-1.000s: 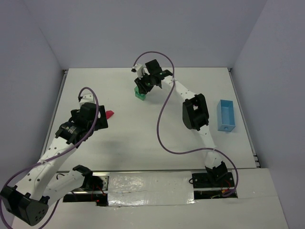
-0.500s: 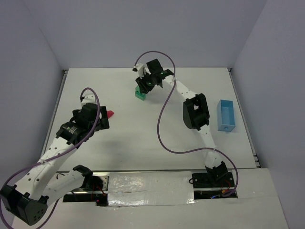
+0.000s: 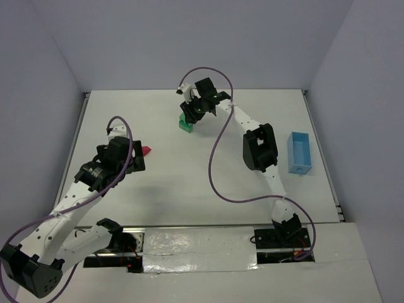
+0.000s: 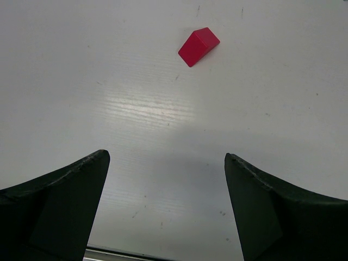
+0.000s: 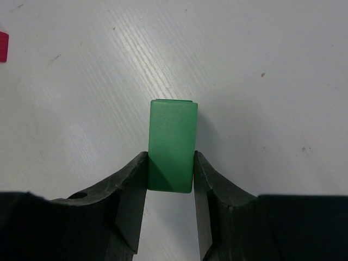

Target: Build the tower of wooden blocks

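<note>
My right gripper [image 5: 170, 155] is shut on a green brick [image 5: 171, 144], its fingers pressing both long sides. In the top view that brick [image 3: 185, 124] is near the far middle of the table, under the right gripper [image 3: 189, 115]. I cannot tell whether it rests on the table or on another block. A red wedge [image 4: 199, 46] lies on its side on the table, ahead of my left gripper [image 4: 166, 157], which is wide open and empty. From above, the wedge [image 3: 146, 151] sits just right of the left gripper [image 3: 134, 159]. Its edge also shows in the right wrist view as a red wedge [image 5: 2, 46].
A light blue rectangular tray [image 3: 299, 153] stands at the right side of the table, beside the right arm's elbow. Purple cables loop over both arms. The table's near edge [image 4: 125, 254] shows just below the left fingers.
The right wrist has turned and shifted slightly right over the green brick, which stays in the same spot. The left arm has barely moved.
</note>
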Controlling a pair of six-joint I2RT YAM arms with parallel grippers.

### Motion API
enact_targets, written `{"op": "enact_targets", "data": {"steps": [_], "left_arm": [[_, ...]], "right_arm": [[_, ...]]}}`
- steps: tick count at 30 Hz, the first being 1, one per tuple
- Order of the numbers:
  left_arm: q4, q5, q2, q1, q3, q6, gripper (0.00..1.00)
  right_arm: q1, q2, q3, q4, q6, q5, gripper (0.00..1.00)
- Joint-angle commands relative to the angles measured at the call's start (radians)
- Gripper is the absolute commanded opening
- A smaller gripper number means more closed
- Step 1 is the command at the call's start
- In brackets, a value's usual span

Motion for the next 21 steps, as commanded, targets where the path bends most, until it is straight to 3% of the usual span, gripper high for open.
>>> {"op": "enact_targets", "data": {"steps": [1, 21], "left_arm": [[0.034, 0.000, 0.007, -0.008, -0.004, 0.017, 1.00], [0.035, 0.003, 0.004, -0.023, -0.006, 0.018, 1.00]], "right_arm": [[0.001, -0.030, 0.047, 0.010, 0.002, -0.018, 0.20], [0.011, -0.015, 0.052, 0.002, -0.011, 0.000, 0.26]]}}
